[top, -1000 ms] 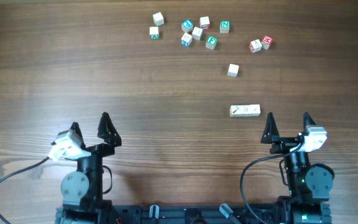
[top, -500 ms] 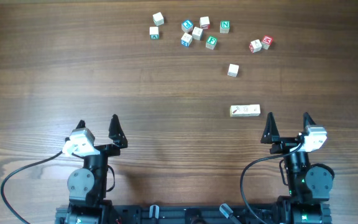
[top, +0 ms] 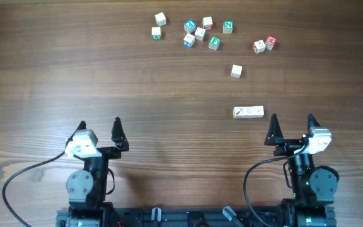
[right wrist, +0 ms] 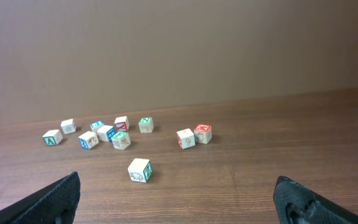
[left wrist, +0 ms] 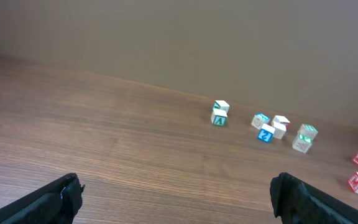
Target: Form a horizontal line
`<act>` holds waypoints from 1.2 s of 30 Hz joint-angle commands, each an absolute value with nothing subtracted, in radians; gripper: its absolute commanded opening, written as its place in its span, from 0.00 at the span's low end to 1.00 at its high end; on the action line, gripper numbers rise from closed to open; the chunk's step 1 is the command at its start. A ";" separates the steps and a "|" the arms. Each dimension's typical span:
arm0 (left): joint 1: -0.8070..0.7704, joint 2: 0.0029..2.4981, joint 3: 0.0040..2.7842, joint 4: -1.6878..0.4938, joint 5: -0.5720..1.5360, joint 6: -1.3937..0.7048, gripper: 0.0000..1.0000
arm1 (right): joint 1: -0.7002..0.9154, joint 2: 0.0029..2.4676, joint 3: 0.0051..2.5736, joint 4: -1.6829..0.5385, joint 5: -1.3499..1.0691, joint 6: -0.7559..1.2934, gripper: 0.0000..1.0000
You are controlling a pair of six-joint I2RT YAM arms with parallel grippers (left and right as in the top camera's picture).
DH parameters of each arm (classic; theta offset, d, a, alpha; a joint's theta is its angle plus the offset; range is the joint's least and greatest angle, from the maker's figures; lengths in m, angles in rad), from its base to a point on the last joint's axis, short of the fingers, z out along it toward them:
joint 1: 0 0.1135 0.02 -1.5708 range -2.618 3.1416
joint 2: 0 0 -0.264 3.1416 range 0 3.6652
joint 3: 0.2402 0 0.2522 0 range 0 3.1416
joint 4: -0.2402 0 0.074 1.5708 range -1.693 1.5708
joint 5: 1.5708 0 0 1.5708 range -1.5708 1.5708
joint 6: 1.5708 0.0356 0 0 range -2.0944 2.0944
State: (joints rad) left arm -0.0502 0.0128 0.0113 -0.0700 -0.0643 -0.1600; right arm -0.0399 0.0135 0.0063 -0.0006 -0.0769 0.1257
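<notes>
- Left gripper [top: 99,125]: black, tapered fingers spread wide with nothing between them. Its wrist view shows only their tips.
- Right gripper [top: 291,122]: also splayed and empty.
- The horizontal line [top: 248,111]: three pale wooden cubes touching in a short bar. It lies near the right gripper's left finger, slightly ahead, and its marks are visible.
- A lone cream cube [top: 236,70] sits farther out, with lettered cubes [top: 200,33] scattered beyond it.
- The table [top: 106,75] is dark wood-grain, and a plain tan wall [right wrist: 179,50] stands behind it.

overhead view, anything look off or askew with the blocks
Nothing looks damaged or spilled. The three-cube line lies level and closed up. Only a lone cream cube sits apart, between the line and the scattered letter cubes.
</notes>
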 commanded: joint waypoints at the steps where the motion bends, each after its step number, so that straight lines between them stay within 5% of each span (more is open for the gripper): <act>1: -0.007 0.003 0.006 -0.079 0.033 -0.134 1.00 | -0.036 0.005 0.005 0.002 -0.062 0.108 1.00; 36: 0.017 0.003 0.006 -0.076 0.033 -0.138 1.00 | -0.036 0.005 0.005 0.002 -0.062 0.107 1.00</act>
